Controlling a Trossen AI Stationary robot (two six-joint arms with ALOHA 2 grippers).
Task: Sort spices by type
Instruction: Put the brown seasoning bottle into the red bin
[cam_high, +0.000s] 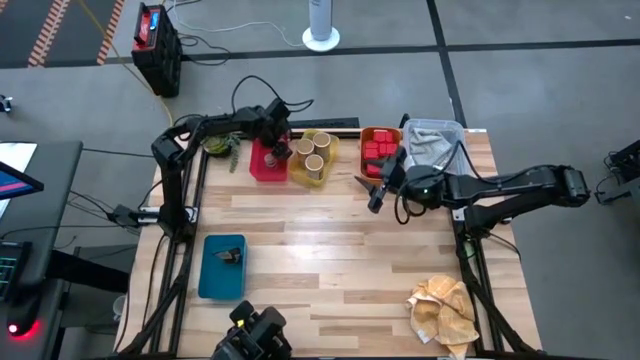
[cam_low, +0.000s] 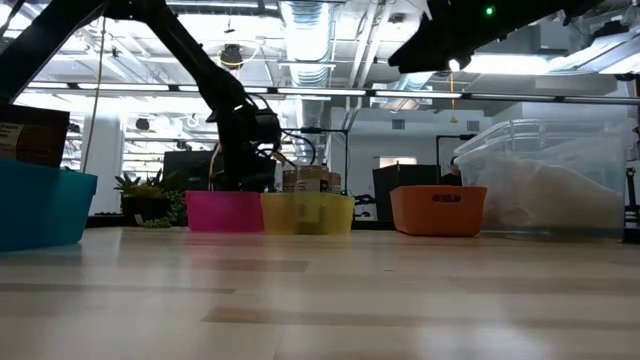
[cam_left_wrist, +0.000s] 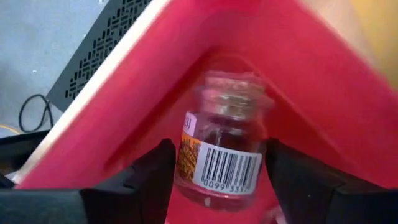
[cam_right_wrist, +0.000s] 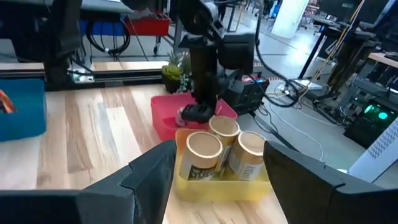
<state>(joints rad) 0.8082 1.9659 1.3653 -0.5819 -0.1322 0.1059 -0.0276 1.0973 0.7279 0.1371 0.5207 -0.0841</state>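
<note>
The left gripper's (cam_left_wrist: 217, 180) two dark fingers (cam_left_wrist: 140, 186) stand partly apart on either side of a small clear glass jar (cam_left_wrist: 225, 152) with a cork stopper and a barcode label. The jar sits inside the flat red plastic tray (cam_high: 266, 160); whether the fingers actually press its sides I cannot tell. That tray lies near the far edge of the light wooden bench (cam_high: 330, 235), toward its far left corner.

Just beside it stands the yellow plastic tray (cam_high: 318, 160) holding three labelled cylindrical jars with tan lids, and next along the far edge the orange tray (cam_high: 379, 150) carries red boxy tins (cam_high: 376, 152). A clear plastic bin (cam_high: 432, 145) fills the far right corner.

The right gripper (cam_high: 377, 190) hangs above the bench near the orange tray, its fingers (cam_right_wrist: 149, 177) partly open and holding nothing.

A blue tray (cam_high: 222, 266) lies near the left edge, and a crumpled beige cloth (cam_high: 445, 308) at the near right corner.
</note>
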